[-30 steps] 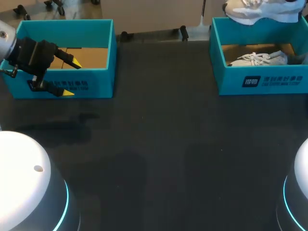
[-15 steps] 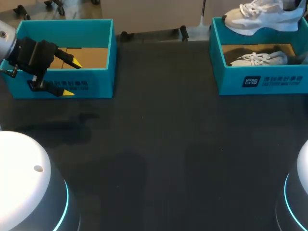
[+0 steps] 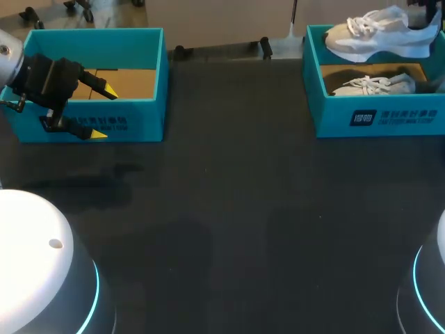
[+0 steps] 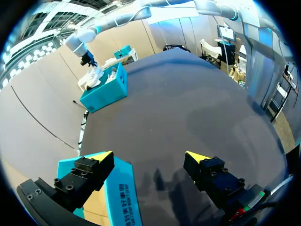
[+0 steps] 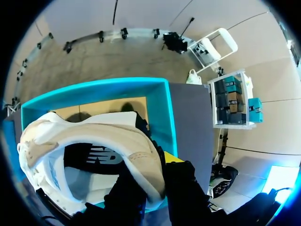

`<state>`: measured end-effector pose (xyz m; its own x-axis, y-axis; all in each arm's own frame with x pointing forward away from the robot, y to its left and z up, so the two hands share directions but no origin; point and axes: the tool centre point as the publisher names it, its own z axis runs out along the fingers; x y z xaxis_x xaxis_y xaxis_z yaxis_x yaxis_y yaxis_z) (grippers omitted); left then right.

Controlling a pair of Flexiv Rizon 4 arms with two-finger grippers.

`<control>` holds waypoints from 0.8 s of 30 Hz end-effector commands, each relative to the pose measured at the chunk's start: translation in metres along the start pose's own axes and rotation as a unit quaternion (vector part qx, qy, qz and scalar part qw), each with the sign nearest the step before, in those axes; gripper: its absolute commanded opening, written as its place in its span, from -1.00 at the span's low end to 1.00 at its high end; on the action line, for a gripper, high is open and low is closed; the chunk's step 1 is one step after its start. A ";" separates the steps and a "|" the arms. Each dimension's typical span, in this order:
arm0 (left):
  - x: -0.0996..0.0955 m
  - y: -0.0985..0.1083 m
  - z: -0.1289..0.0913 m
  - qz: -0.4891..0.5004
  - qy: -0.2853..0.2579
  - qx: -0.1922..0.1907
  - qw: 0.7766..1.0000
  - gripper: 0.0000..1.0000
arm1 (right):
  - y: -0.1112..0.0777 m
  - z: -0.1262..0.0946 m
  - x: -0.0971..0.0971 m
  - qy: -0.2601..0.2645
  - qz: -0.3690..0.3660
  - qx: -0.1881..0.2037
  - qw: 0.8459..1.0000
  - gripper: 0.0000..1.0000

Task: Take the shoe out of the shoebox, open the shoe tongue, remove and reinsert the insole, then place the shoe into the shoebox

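Table [image 3: 229,209]: dark, with two teal boxes on its far side. The left shoebox [image 3: 90,125] shows only a bare cardboard floor. The right shoebox [image 3: 379,118] has a second shoe [image 3: 372,85] lying inside.

The shoe [image 3: 375,38] is white, hanging in the air over the back of the right shoebox, sole roughly level and clear of the rim.

Right gripper [image 5: 157,179]: pinching the shoe at the heel collar, one finger inside and one outside.
Left gripper [image 3: 103,113]: fingers spread wide with nothing between them, parked at the front wall of the left shoebox.

Progress, my read: the last step is under way. The shoe is being lowered into the right shoebox but not yet set down. Tongue, insole out and in are all done; only the return to the box is still to finish.

View differences:
- The head view cuts off most of the right gripper, so the grasp can't be confirmed there.
- The right wrist view shows the pinch and the open box below the shoe.
- The left wrist view confirms the left fingers are empty. The shoe is only a small shape far off.
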<state>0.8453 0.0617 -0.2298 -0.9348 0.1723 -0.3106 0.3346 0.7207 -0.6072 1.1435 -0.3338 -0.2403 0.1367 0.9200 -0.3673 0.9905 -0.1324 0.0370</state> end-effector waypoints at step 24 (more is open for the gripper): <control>0.000 0.000 0.000 0.000 0.001 -0.002 1.000 1.00 | 0.024 0.052 0.009 -0.029 0.029 0.014 0.999 -1.00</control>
<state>0.8453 0.0617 -0.2298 -0.9348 0.1724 -0.3106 0.3346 0.7207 -0.6072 1.1609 -0.3467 -0.2846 0.1919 0.8883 -0.4172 0.9804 -0.1930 0.0400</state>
